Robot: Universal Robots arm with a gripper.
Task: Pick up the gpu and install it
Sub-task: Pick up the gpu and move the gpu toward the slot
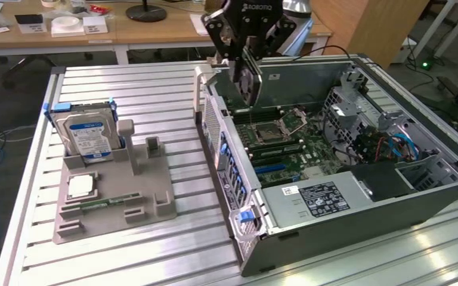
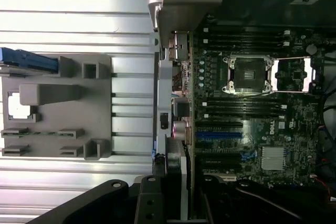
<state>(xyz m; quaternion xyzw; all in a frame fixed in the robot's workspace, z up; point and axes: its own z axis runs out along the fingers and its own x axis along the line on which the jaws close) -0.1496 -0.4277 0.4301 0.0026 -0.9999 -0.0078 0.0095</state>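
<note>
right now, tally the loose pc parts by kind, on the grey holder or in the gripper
gpu, held in the gripper: 1
hard drive: 1
cpu: 1
memory stick: 1
total: 4

Exterior cam: high, off one corner of the ribbed tabletop (image 1: 133, 89), tilted down, mid-range. Grey parts holder (image 1: 117, 196) sits on the exterior view's left, open PC case (image 1: 420, 196) on its right, office desks behind. Wrist cam: mounted behind the claw (image 2: 176, 203), facing straight down, close over the case's port-side wall. Overlap: motherboard (image 1: 293, 146) (image 2: 262, 129), CPU socket (image 1: 267, 131) (image 2: 247, 74), parts holder, hard drive (image 1: 90, 134) (image 2: 31, 59), tabletop slats.
</note>
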